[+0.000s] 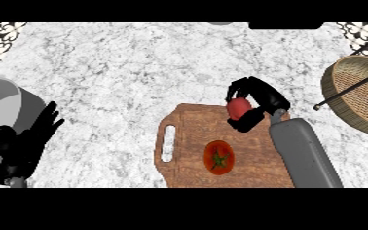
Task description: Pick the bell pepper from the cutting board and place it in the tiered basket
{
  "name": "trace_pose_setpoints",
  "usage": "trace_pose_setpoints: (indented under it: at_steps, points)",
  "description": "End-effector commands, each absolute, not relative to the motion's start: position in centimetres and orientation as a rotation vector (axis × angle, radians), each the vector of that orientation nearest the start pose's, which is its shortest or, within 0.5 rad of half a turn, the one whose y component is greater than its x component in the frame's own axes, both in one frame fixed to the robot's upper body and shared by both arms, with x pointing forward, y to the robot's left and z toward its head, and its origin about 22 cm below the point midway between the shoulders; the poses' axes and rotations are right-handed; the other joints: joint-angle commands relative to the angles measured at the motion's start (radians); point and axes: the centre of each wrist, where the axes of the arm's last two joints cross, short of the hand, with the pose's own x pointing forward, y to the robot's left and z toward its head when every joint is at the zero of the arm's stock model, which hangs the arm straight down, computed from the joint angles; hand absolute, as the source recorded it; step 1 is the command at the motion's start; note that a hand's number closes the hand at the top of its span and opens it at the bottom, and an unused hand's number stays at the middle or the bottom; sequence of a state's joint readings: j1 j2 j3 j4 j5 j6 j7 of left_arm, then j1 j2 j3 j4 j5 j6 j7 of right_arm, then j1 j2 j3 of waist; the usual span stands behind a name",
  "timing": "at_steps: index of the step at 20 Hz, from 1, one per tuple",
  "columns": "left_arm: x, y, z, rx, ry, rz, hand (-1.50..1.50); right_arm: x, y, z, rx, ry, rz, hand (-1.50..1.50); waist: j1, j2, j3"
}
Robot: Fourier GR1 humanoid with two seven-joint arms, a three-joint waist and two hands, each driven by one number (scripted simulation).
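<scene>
Count: one cutting board (191, 146), one bell pepper (238, 107) (red, in hand), one tomato (218, 158), one tiered basket (347, 90), two hands.

The desk (129, 68) is showing mottled white-and-grey marble, and the cutting board (188, 126) is showing reddish-brown wood grain. The bell pepper (238, 107) is glowing red in the black right hand (253, 102), the tomato (218, 158) is showing red with a green star, and the tiered basket (345, 85) is showing tan weave.

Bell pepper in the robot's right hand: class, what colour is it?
Red. The bell pepper, enclosed by the right hand, shows best in the head view.
</scene>
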State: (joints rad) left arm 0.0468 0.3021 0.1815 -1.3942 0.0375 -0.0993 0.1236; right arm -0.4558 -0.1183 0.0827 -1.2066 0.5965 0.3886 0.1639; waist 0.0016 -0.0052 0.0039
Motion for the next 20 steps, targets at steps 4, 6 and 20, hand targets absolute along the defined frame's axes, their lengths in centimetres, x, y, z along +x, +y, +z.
trace_pose_setpoints:
  at_steps: [4,6,20]
  points:
    - [21.9,35.6,-1.7,0.274,-1.206,-0.074,0.00,35.5,-14.4,6.0,-0.801,-1.002,0.687,1.50,0.001,-0.008,-0.014]
    - [22.0,35.1,-1.9,0.268,-1.193,-0.088,0.00,36.1,-12.4,8.0,-0.925,-0.977,0.609,1.50,0.024,-0.005,-0.012]
    - [22.1,36.2,-1.0,0.276,-1.189,-0.073,0.00,34.7,-3.6,21.6,-1.507,-1.015,0.204,1.50,0.012,-0.006,-0.006]
